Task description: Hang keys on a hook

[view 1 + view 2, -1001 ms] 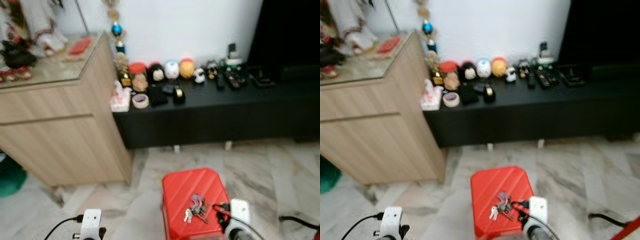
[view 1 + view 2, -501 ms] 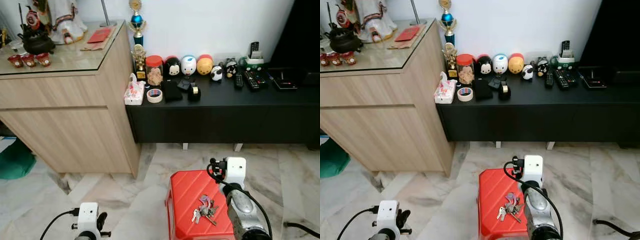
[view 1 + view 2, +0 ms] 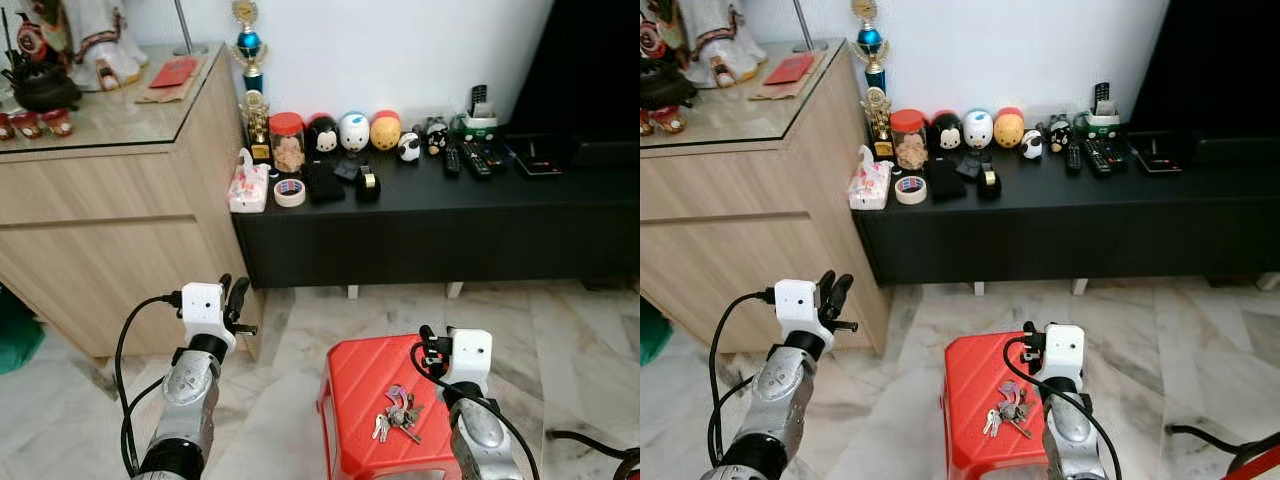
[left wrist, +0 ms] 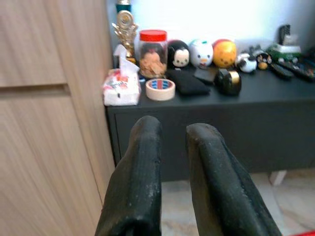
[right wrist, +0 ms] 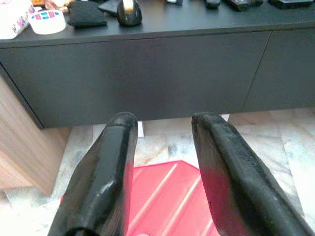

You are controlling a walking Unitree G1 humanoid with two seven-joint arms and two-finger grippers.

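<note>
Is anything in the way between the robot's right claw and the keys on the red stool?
Nothing visible is. The keys lie bare on the red stool, and the right gripper, fingers apart, hangs above the stool with nothing between.

A bunch of keys [image 3: 397, 415] lies on top of a red plastic stool [image 3: 362, 382] standing on the marble floor [image 3: 300, 330]. The right gripper [image 3: 425, 350] hangs over the stool's right edge, just beside the keys. The left gripper [image 3: 236, 300] is raised before the wooden cabinet [image 3: 120, 250], beside the black TV console [image 3: 430, 215].
</note>
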